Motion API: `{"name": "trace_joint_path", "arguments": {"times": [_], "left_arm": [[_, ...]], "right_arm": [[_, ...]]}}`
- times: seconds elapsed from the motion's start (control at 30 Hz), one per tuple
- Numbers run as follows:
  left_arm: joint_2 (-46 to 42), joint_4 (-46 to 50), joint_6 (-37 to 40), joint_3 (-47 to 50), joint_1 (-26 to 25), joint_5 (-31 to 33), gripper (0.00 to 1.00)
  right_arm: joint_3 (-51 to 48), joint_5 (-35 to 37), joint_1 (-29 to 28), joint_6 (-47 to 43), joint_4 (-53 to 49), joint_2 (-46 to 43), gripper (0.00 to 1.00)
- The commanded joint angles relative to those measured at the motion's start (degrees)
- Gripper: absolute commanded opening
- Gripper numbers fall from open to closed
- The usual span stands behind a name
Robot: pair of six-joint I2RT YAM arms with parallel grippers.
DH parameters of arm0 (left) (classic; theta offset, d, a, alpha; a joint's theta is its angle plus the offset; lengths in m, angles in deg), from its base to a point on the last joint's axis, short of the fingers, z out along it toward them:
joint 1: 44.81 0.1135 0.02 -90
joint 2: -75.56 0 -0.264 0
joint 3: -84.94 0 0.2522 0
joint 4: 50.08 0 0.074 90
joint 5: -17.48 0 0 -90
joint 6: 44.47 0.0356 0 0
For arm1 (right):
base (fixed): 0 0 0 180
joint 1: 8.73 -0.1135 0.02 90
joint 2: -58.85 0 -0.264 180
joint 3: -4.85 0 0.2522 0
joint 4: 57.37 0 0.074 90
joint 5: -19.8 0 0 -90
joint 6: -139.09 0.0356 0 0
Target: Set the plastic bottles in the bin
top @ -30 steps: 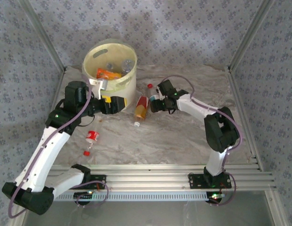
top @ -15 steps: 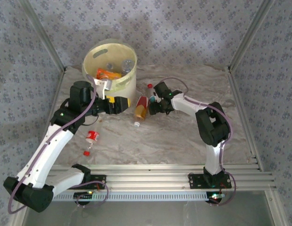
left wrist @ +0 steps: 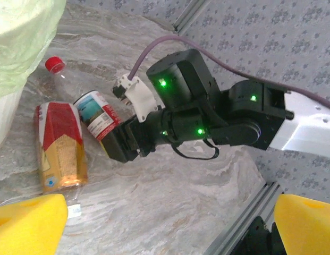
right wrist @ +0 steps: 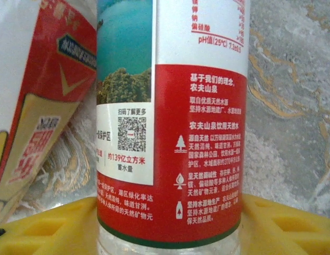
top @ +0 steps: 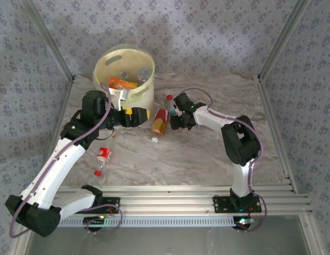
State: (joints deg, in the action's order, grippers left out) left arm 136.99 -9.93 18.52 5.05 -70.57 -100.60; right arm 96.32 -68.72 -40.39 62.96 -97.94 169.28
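Grey marbled tabletop (top: 180,159) inside floral-patterned walls (top: 207,32).

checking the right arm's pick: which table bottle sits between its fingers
The red-capped water bottle with the red-and-white label, between the pads of the right gripper. The amber bottle lies beside it; the crushed red one, by the left arm.

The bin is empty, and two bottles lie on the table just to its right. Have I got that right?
Not quite: the bin is not empty. The top view shows an orange-labelled bottle and clear bottles inside it. The rest holds: two bottles, a tea bottle and a water bottle, lie on the table just to its right.
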Motion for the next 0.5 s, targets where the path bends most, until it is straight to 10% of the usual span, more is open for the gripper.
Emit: {"name": "trace_joint_path", "arguments": {"times": [0.0,0.47], "left_arm": [[1.3,-3.7,-1.7,0.5,-1.8,-1.1,1.00],[8.0,-12.2,-8.2,1.7,-8.5,0.6,1.00]], "right_arm": [[-2.2,1.4,-0.2,-0.1,-1.2,-4.9,0.63],[-15.3,-10.2,1.9,6.2,1.8,-28.9,0.62]]}}
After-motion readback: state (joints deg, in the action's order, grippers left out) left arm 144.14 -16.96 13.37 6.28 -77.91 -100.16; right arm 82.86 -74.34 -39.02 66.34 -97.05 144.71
